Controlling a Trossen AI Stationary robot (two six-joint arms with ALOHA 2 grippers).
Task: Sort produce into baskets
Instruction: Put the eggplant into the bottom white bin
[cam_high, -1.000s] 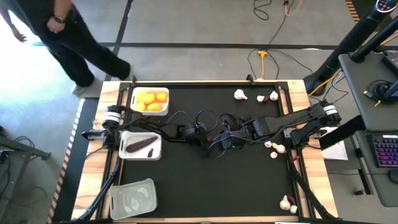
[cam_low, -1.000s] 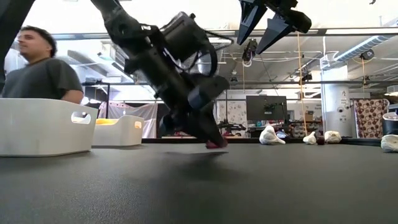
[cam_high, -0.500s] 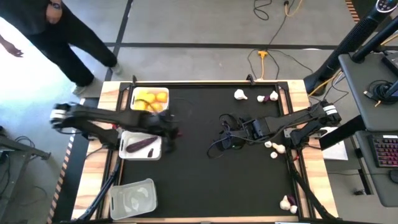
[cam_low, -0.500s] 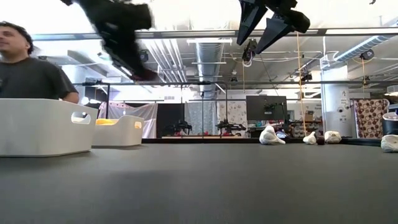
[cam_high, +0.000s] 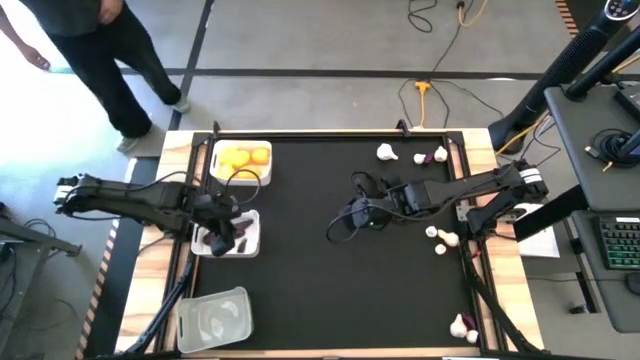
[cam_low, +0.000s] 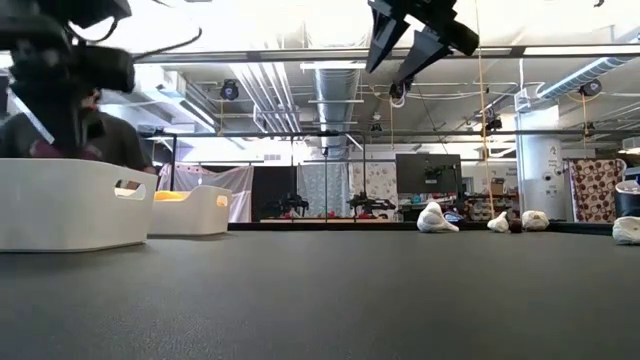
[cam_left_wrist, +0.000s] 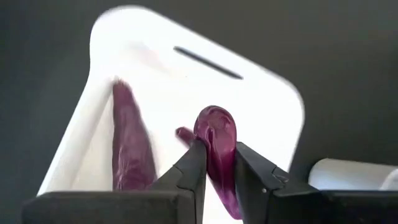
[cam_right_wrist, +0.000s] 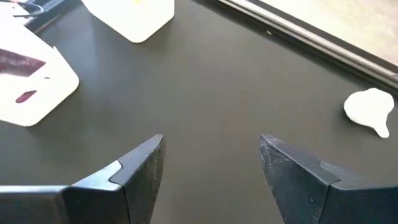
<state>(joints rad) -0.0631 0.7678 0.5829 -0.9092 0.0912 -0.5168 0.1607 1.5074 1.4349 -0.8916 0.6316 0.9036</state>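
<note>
Left end effector (cam_left_wrist: 216, 163) gripping purple piece (cam_left_wrist: 217, 149), over white tray (cam_left_wrist: 261, 106)

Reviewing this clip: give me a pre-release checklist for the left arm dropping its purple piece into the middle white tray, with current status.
1. Left gripper shut on purple piece: ok.
2. Piece above middle white tray, not the mat: ok.
3. Tray already holds another purple piece, so sorting matches: ok.
4. Drop height above tray floor: cannot tell.
5. Right gripper open, over the mat centre, away from tray: ok.
6. Person off the table: ok.
</note>
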